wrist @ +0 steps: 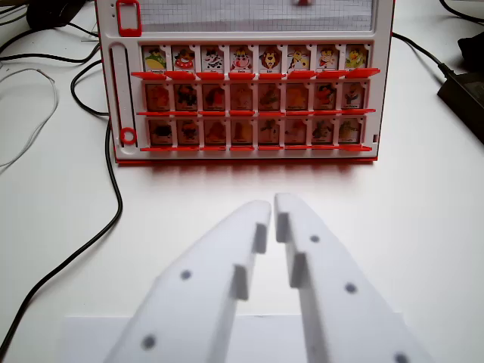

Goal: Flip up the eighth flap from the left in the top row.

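white tool point(272, 203), tips nearly pressed together, empty, poised near the red guessing-game board point(246, 83); target flap point(355, 57) far right, top row.

I see a bright, evenly lit wrist view where the white table point(423, 227) nearly washes out, the game board point(246, 83) casts a soft reddish shadow forward, and the near gripper point(273, 204) blurs.
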Controlling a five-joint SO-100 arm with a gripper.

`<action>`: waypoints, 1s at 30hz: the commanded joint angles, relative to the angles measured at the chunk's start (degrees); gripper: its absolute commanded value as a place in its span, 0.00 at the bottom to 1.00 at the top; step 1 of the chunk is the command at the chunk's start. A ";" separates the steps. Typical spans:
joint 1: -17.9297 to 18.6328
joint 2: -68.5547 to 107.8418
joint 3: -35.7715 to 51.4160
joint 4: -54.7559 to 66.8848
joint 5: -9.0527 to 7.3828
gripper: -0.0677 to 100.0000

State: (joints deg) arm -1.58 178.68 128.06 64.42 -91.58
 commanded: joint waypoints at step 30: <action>18.72 -48.78 -14.33 -26.19 0.09 0.00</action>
State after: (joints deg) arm 16.52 133.59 120.32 42.01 -90.79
